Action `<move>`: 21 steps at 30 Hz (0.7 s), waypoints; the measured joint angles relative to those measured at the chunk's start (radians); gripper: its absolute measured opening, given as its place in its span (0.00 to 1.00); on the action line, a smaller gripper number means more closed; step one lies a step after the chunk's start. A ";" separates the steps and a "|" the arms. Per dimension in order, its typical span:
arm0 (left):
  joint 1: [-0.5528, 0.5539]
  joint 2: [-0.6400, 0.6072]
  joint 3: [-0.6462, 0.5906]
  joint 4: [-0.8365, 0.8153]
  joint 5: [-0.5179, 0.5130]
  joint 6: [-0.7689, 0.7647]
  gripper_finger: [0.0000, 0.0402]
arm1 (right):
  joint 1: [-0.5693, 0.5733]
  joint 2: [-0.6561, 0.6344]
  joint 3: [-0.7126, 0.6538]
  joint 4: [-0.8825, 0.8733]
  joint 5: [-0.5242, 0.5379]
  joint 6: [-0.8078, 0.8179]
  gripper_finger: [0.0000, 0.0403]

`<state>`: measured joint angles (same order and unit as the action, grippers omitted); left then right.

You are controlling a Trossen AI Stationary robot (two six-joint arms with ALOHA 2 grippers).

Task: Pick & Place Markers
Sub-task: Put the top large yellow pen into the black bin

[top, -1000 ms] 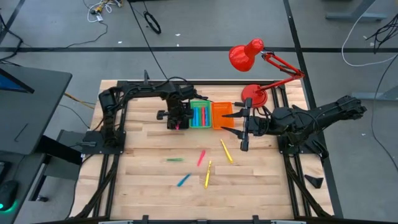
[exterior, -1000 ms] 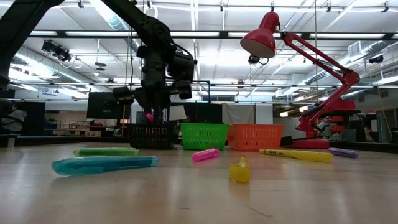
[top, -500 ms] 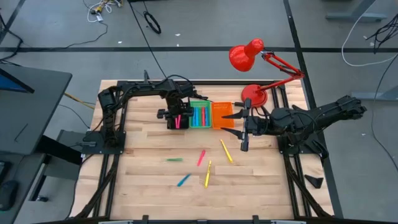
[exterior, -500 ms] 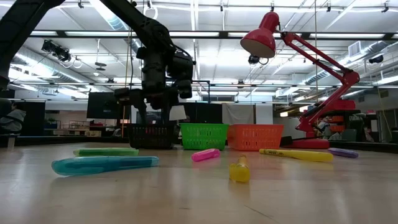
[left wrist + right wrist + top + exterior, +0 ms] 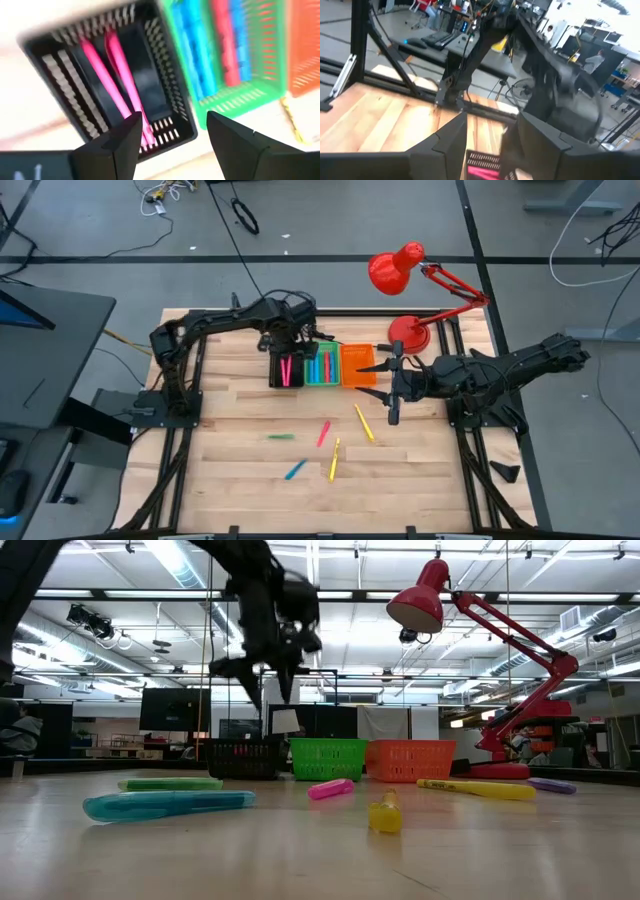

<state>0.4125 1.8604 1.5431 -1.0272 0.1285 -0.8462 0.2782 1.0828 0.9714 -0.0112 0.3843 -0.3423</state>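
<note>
Two pink markers (image 5: 112, 75) lie lengthwise on the floor of the black bin (image 5: 285, 370). My left gripper (image 5: 172, 132) hangs open above that bin (image 5: 243, 758), fingers pointing down, holding nothing. The green bin (image 5: 321, 366) beside it holds blue and red markers (image 5: 222, 40). More markers lie flat on the table: green (image 5: 281, 437), pink (image 5: 323, 433), two yellow (image 5: 364, 423) (image 5: 335, 459), blue (image 5: 294, 470) and, in the low view, purple (image 5: 551, 785). My right gripper (image 5: 384, 388) hovers open to the right of the orange bin (image 5: 357, 365).
The three bins stand side by side at the table's far middle. A red desk lamp (image 5: 410, 330) stands at the far right, its base just behind my right gripper. The near half of the wooden table (image 5: 240, 490) holds only the loose markers.
My left gripper, down in the black bin and shut on a pink marker, has opened and let it go; the marker now lies in the bin beside another pink one. The gripper has then risen clear above the bin and rolled a little.
</note>
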 joint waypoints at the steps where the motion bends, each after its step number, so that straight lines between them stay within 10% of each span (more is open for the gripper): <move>1: -0.010 -0.022 0.002 0.004 -0.042 0.027 0.56 | 0.000 0.000 0.000 -0.014 0.000 0.008 0.45; 8: -0.097 -0.158 0.001 0.022 -0.226 0.345 0.56 | 0.000 0.000 0.000 -0.038 0.000 0.072 0.45; 21: -0.352 -0.253 -0.027 0.281 -0.162 0.776 0.56 | 0.000 0.000 0.000 -0.030 -0.013 0.192 0.45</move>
<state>0.0600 1.6073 1.5162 -0.7463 -0.0338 -0.0705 0.2783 1.0828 0.9714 -0.0413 0.3718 -0.1507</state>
